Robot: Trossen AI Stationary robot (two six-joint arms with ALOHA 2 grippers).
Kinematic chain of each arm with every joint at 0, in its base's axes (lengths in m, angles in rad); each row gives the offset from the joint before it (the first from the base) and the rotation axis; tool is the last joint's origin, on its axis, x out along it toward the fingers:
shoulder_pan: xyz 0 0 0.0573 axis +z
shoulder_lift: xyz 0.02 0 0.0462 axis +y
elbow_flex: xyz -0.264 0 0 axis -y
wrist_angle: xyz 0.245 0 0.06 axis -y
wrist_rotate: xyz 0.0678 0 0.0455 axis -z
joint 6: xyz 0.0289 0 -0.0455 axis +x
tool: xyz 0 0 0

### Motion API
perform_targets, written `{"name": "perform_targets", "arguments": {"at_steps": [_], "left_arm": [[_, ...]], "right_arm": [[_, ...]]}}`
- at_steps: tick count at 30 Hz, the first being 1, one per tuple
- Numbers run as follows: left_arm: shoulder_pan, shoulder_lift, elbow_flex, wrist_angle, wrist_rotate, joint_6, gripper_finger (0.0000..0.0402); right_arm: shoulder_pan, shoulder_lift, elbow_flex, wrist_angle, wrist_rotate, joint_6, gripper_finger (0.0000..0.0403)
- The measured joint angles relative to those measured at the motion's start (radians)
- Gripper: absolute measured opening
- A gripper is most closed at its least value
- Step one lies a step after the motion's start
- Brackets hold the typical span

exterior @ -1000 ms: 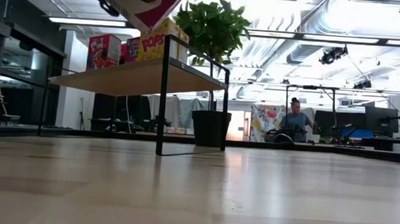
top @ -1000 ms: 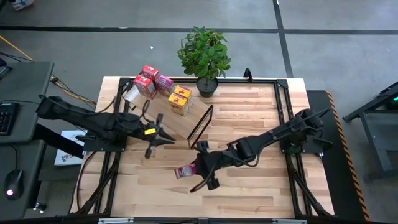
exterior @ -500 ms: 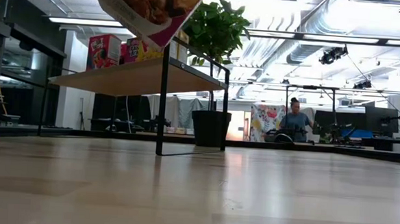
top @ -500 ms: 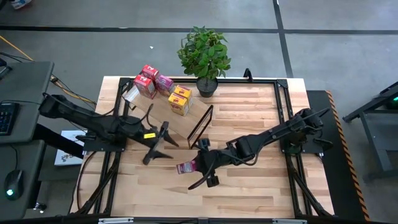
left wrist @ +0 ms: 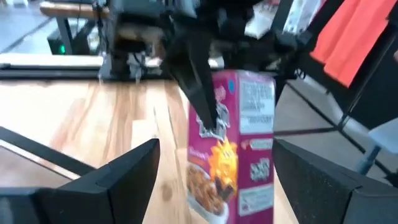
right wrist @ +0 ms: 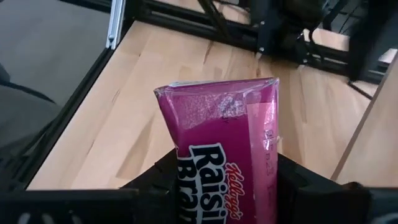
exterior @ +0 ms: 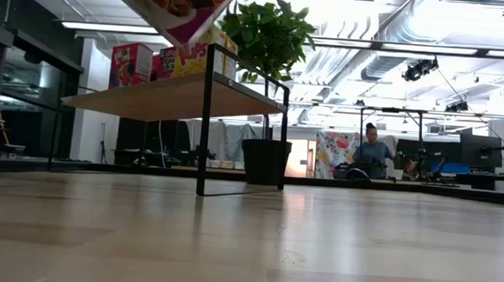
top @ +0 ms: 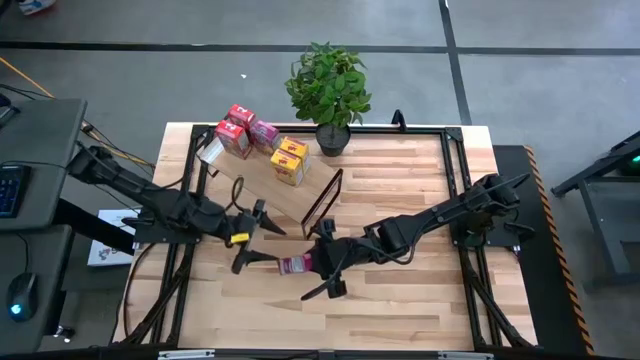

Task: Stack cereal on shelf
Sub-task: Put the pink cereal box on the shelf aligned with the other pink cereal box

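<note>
Your right gripper (top: 318, 264) clamps a magenta Raisin Bran box (right wrist: 222, 157), top crumpled; your left gripper (top: 250, 232), fingers spread, is just short of it.

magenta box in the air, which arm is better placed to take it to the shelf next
Left, probably. The right gripper holds the magenta box out toward the open left gripper, whose fingers are just short of the box; the left arm sits nearer the shelf.

Pink cereal box (exterior: 174, 7) cropped by top edge
</note>
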Motion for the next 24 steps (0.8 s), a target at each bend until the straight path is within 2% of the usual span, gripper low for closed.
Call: {"name": "perform_targets", "arguments": {"at_steps": [4, 11, 18, 24], "left_arm": [[-0.041, 0.047, 0.036, -0.029, -0.067, -0.010, 0.0302], [-0.084, 0.138, 0.145, -0.196, -0.173, -0.079, 0.0302], [-0.095, 0.187, 0.180, -0.235, -0.186, -0.094, 0.0302], [-0.115, 0.178, 0.180, -0.248, -0.188, -0.085, 0.0302]], "right_arm": [[-0.011, 0.000, 0.000, 0.019, 0.006, 0.002, 0.0134], [-0.031, 0.000, 0.000, 0.040, 0.005, 0.002, 0.0134], [-0.044, 0.002, 0.000, 0.038, 0.008, 0.012, 0.0134], [-0.060, 0.000, 0.001, 0.072, 0.047, 0.060, 0.0134]]}}
